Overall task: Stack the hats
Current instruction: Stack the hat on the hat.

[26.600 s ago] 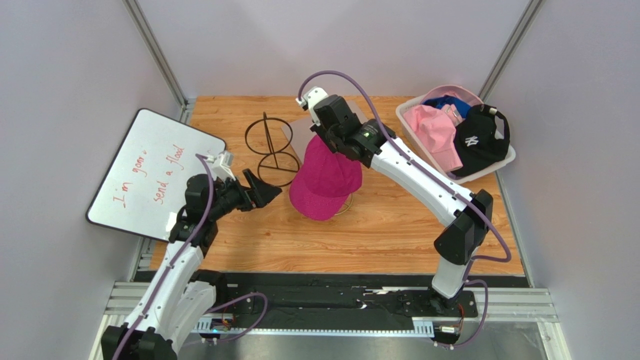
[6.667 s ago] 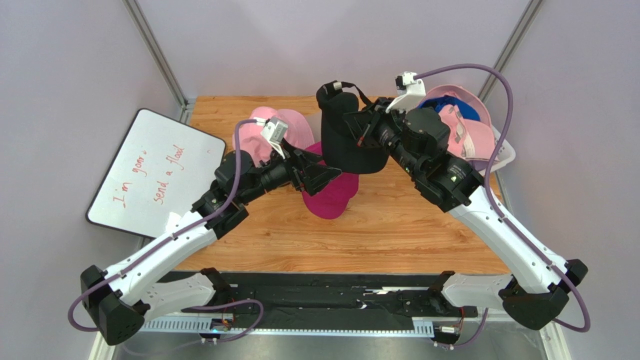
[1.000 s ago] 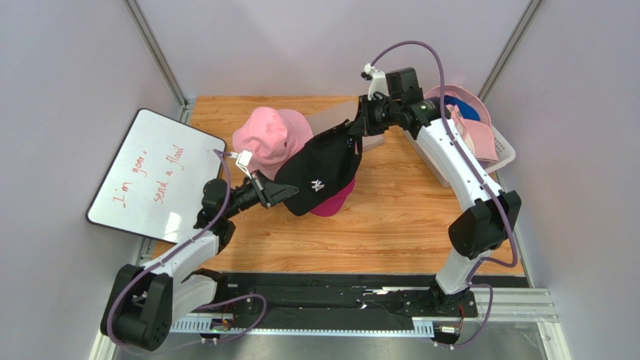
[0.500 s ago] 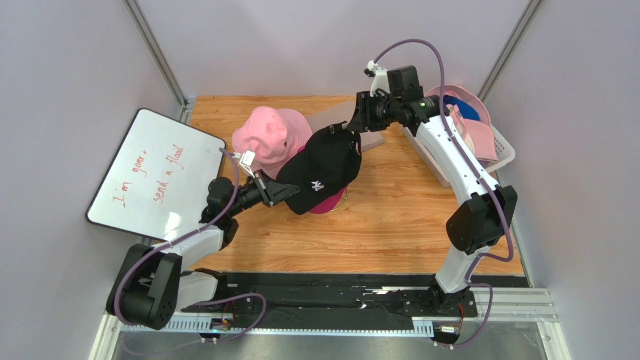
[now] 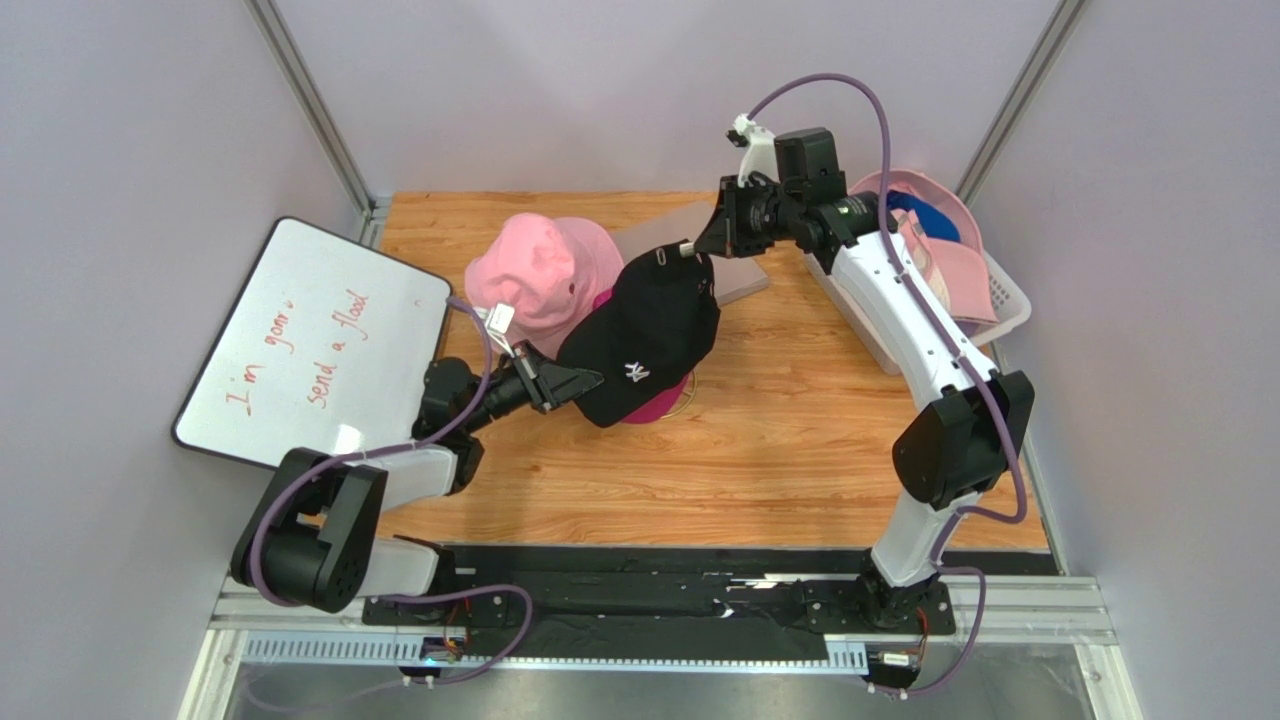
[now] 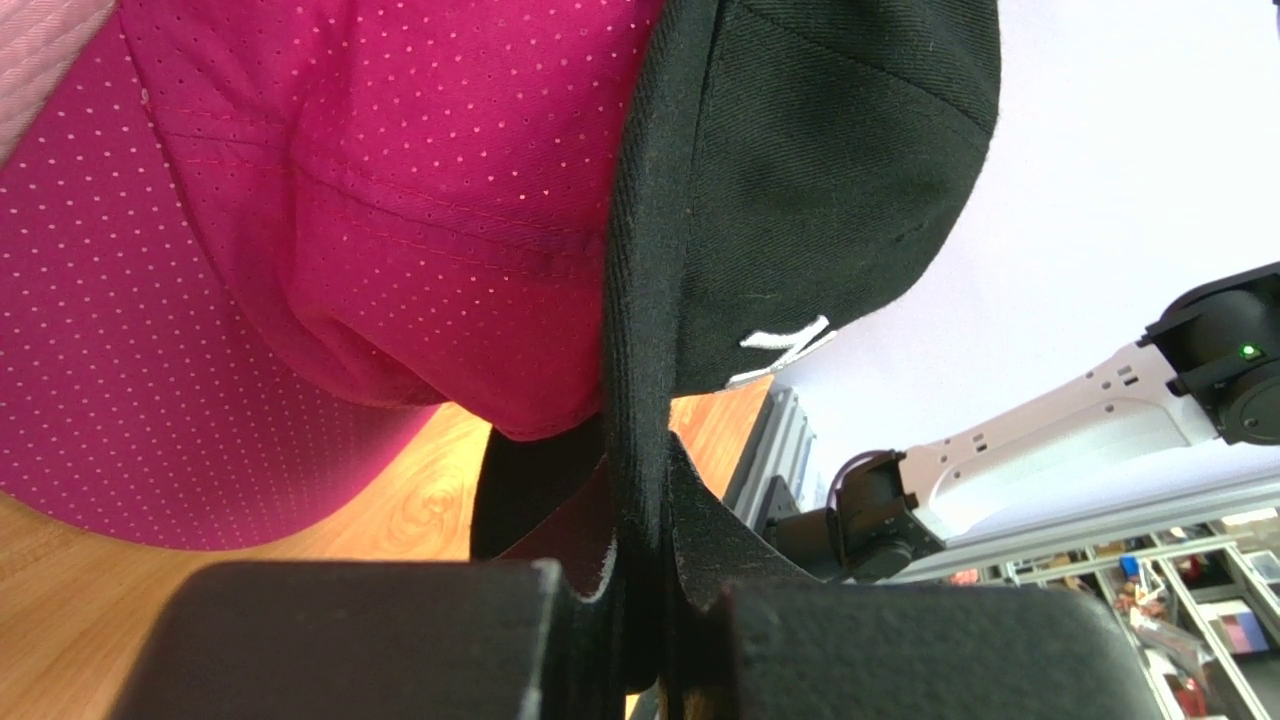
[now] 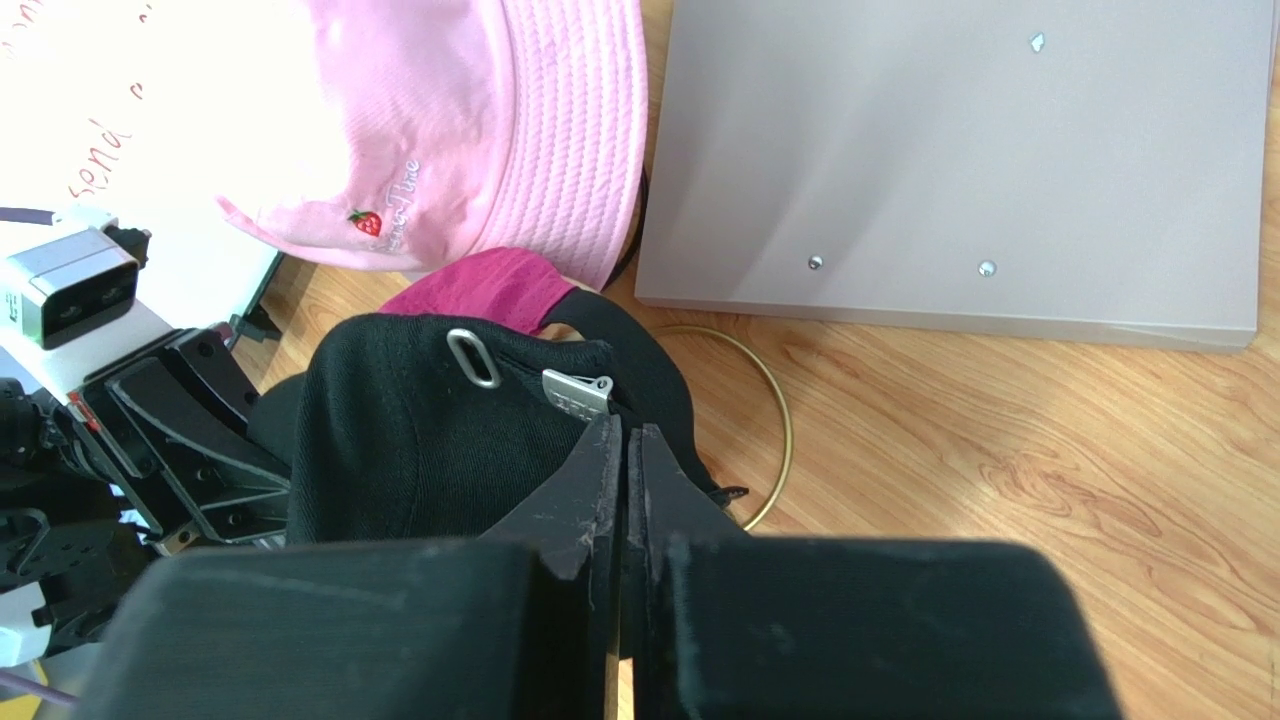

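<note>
Your right pincer (image 5: pixel 712 237), at 12 o'clock on the counter (image 5: pixel 796 420), has just sprung apart and snapped back. Its tips are now pressed together at the back strap of the black cap (image 5: pixel 643 323), and you cannot tell whether any strap is caught between them. A second ago the cap hung stretched and tilted between both arms. It has now sunk lower over the magenta cap (image 6: pixel 301 270) at the counter's centre. Your left pincer (image 5: pixel 568 387), at 8 o'clock of the cap, still pinches its brim. A pink hat (image 5: pixel 534 278) sits just beside at 10 o'clock. The second cap looks nearly seated, with only the brim left to free. More hats (image 5: pixel 944 267) wait in the basket (image 5: pixel 1014 315) at 2 o'clock.
</note>
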Action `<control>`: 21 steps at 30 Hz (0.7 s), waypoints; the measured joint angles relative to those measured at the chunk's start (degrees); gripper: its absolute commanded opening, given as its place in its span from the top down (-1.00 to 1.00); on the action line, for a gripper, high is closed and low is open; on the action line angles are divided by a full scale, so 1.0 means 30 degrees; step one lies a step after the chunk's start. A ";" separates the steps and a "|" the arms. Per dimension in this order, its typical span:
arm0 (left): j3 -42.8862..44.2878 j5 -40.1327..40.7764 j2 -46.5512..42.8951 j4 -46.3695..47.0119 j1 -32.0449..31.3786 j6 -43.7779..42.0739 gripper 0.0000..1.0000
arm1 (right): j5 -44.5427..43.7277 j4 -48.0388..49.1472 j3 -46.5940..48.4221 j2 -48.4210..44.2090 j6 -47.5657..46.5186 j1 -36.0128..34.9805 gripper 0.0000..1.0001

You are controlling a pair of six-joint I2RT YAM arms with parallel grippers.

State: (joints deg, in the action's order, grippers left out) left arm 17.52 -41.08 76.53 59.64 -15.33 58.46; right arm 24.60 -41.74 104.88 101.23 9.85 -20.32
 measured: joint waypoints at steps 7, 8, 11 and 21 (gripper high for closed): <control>0.0000 0.0095 -0.0423 -0.1865 0.0007 -0.0670 -0.24 | 0.0197 0.0627 -0.0270 0.0000 0.0168 0.0000 1.00; 0.0000 0.0240 -0.0670 -0.2543 0.0022 -0.0889 -0.29 | 0.0204 0.0714 -0.0328 0.0000 0.0219 0.0000 1.00; 0.0000 0.0780 -0.1749 -0.4575 0.0029 -0.1559 -0.36 | 0.0255 0.0860 -0.0372 0.0000 0.0350 0.0000 1.00; 0.0219 0.1428 -0.3585 -0.7817 0.0036 -0.3264 -0.43 | 0.0423 0.1311 -0.0648 0.0000 0.0699 -0.0007 1.00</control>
State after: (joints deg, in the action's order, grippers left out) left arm 18.17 -36.80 65.78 36.18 -15.22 48.66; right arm 25.87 -37.80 102.94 101.23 11.94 -20.34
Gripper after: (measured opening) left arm 0.710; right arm 0.004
